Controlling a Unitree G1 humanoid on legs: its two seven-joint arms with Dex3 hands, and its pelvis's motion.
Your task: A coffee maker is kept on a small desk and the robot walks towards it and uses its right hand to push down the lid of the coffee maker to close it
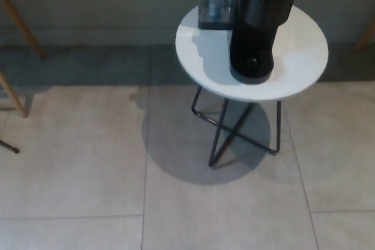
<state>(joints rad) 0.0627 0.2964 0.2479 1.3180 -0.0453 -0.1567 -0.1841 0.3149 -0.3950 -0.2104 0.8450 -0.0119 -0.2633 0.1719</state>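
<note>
Dim, even indoor light. Round table [293,74] throws a soft grey shadow on the floor [76,191] beneath and left of it. Coffee maker [258,27] nearly black, little detail. Slight blur overall; no glare.

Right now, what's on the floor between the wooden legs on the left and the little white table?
Nothing: head view shows bare floor tiles between wooden legs and table.

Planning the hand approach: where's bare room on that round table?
The white table is bare on its right side and along the front rim, beside and before the black coffee maker. The back left is crowded: a clear water tank stands against the machine. Neither hand shows.
</note>
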